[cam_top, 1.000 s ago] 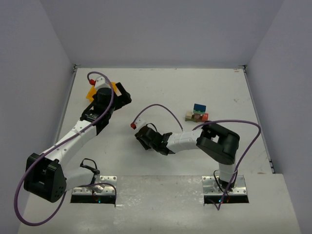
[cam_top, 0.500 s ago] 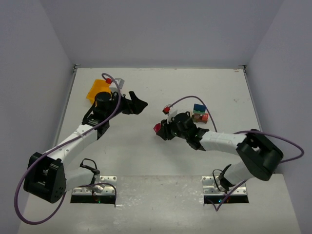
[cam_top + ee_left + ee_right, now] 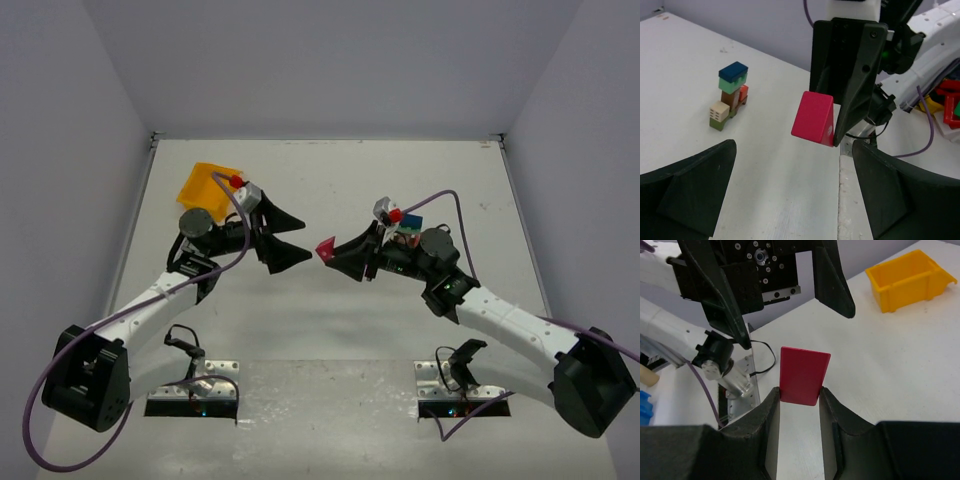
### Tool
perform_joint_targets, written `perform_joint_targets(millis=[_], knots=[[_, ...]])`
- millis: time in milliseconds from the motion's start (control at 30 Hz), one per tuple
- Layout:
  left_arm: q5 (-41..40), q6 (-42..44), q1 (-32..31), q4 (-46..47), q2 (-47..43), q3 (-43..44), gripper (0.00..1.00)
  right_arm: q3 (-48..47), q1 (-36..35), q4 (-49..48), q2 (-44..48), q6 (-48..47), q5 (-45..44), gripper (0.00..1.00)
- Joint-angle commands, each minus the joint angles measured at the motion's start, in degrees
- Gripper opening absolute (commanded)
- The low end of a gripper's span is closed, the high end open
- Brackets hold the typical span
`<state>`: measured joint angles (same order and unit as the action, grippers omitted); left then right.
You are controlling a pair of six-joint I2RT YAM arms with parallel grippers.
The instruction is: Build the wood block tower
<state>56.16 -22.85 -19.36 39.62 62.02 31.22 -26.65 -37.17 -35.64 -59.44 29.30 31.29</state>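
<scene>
Right fingers (image 3: 768,426) grasping red block (image 3: 802,375) | left fingers (image 3: 690,190) spread wide, empty

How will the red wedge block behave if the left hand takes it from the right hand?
Likely rigid: the red wedge block looks like solid painted wood, held unbent in the right hand. Probably light, being far smaller than that hand. Its smooth paint and sloped face may let a grip slip, so the open left hand should close on flat opposite sides.
</scene>
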Motion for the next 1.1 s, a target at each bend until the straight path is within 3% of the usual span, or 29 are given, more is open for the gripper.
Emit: perform_joint_targets(millis=[0,267,567,1067], knots=[[5.52,-1.05,-2.04,8.63,-2.51,-0.72,1.0,-0.05,0.25,-5.96,0.92,2.47,6.69,0.17],[6.03,-2.64,-3.74,10.01,-1.19,-0.22,1.0,-1.62,0.32,-10.01,-1.65,4.01,10.49,0.17],[5.36,-2.58,-4.43,10.04,-0.62,-0.2,0.79,-3.14,0.3,-11.69,-3.91,3.39,10.19,0.18],[4.85,-3.16,-4.64,10.37,-0.3,-0.17,0.67,-2.31,0.25,-16.57,-4.92,3.73,8.52,0.17]])
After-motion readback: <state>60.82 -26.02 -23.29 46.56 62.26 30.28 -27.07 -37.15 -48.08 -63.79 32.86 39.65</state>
